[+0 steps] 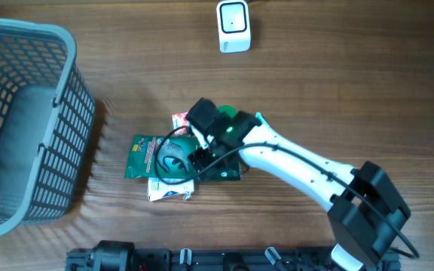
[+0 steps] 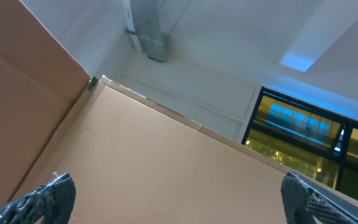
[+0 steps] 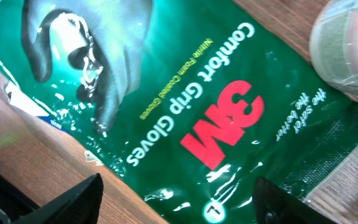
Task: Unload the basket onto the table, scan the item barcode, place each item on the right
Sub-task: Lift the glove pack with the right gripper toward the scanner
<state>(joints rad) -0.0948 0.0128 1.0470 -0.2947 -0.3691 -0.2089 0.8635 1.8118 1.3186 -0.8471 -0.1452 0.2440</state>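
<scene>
Our right end effector (image 3: pixel 178 186) stands wide over the green glove pack (image 1: pixel 143 156), lying in the middle of the table (image 1: pixel 337 83). We should pinch one edge firmly, then lift its barcode toward the scanner (image 1: pixel 233 26) at twelve o'clock. Our left end effector (image 2: pixel 176 193) is wide, empty.

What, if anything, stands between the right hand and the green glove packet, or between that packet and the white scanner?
Nothing visible between the hand and the glove packet. The right hand hangs open directly over the glove packet. Between the packet and the scanner lies bare table, apart from a green-topped tub and a small red-and-white packet at its far edge, which lies flat.
</scene>
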